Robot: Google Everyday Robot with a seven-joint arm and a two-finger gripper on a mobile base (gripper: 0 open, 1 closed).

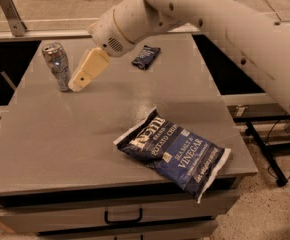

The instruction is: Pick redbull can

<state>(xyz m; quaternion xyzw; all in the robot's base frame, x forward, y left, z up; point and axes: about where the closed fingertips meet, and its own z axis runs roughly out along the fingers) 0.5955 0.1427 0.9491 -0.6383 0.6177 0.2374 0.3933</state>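
The redbull can (57, 66) stands upright near the far left of the grey table (60, 139). It is slim and silvery with bluish patches and a shiny top rim. My gripper (78, 85) hangs from the white arm (210, 19) and points down and to the left. Its cream tip is just right of the can, at about the height of the can's top. I cannot tell whether it touches the can.
A large dark blue potato chip bag (175, 151) lies near the table's front right. A small dark blue snack packet (146, 56) lies at the back middle. A drawer with a black handle (122, 216) is under the table front. A rail runs behind the table.
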